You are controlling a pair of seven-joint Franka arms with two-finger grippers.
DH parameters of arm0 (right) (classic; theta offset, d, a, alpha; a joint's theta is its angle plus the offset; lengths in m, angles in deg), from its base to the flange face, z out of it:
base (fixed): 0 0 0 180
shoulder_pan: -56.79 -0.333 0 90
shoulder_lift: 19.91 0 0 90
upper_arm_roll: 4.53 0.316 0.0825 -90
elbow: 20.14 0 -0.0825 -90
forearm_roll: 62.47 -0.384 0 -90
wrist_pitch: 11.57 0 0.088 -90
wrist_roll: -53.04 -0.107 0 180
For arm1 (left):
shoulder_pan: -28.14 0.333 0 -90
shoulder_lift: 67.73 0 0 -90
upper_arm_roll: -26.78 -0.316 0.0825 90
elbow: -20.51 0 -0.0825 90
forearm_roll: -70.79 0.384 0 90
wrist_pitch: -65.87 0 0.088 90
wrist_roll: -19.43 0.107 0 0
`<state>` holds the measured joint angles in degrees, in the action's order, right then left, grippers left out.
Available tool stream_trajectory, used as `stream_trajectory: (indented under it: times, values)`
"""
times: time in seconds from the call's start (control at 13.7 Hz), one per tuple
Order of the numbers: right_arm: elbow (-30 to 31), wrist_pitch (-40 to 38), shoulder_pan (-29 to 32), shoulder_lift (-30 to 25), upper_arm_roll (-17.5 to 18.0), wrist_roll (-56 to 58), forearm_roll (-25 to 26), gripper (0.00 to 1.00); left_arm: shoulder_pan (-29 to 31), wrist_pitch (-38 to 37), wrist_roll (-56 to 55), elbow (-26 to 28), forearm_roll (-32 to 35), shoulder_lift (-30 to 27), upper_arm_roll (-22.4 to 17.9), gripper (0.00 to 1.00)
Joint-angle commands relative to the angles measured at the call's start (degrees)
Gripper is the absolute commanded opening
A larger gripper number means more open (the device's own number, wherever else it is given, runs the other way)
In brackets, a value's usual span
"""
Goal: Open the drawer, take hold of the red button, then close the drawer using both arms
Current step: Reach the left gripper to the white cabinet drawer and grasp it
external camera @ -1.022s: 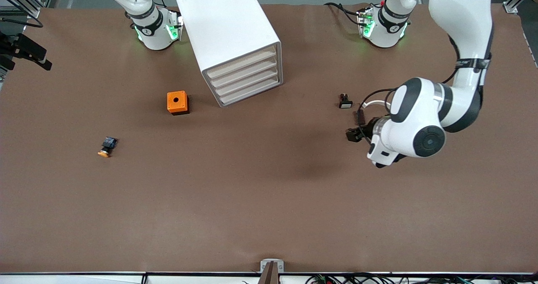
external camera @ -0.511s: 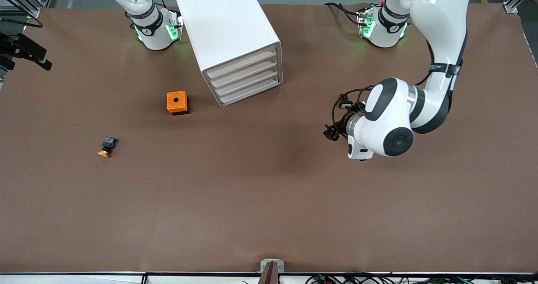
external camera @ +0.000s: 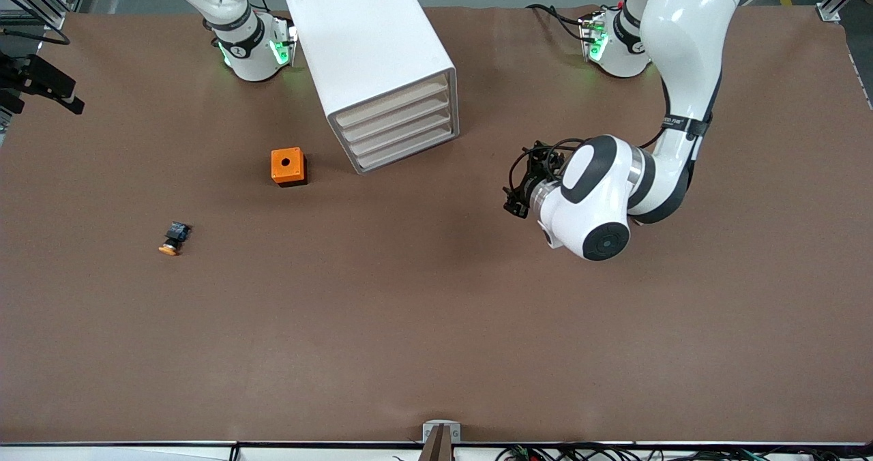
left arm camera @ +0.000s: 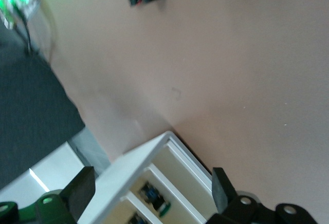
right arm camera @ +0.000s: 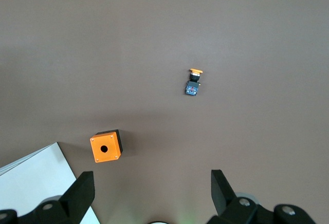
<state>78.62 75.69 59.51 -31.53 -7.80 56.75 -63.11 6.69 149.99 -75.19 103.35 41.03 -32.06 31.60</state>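
The left hand (external camera: 516, 198), fingers spread and empty, hangs over bare table (external camera: 436, 324) beside the cabinet's (external camera: 382, 58) shut drawers (external camera: 399, 128); the right hand (right arm camera: 149, 196), likewise spread, waits high over the table's edge, well to the left of the orange cube (external camera: 288, 166); orange-capped button (external camera: 174, 237) lies toward the right arm's table edge; red button unseen.

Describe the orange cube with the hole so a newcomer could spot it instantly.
Find the big white drawer cabinet between the arm bases. Beside its drawer fronts, toward the right arm's end, sits the small orange cube. Its square shape and round black hole distinguish it from the tiny orange-capped button nearer the camera.
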Motion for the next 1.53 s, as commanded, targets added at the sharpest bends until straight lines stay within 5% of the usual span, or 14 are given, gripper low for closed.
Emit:
stream_trajectory:
  times: [0.0, 0.8, 1.09, 1.46]
  values:
    - [1.0, 0.1, -0.17, -1.31, -0.07, -0.46, 0.37, 1.0, -0.52, -2.29, -7.58, -1.71, -5.64, 1.77, -0.26, 1.0]
    - [1.0, 0.1, -0.17, -1.31, -0.07, -0.46, 0.37, 1.0, -1.67, -3.17, -28.16, -3.21, -21.38, 10.03, 2.21, 1.0]
    - [1.0, 0.1, -0.34, -1.31, 0.02, -0.46, 0.37, 1.0, -2.54, -3.87, -30.54, -3.21, -24.29, 12.14, 2.73, 0.67]
    - [1.0, -0.69, -0.08, -1.13, -0.16, -0.37, 0.37, 1.0, -5.44, -4.31, -30.98, -3.12, -26.58, 14.78, 2.73, 0.6]
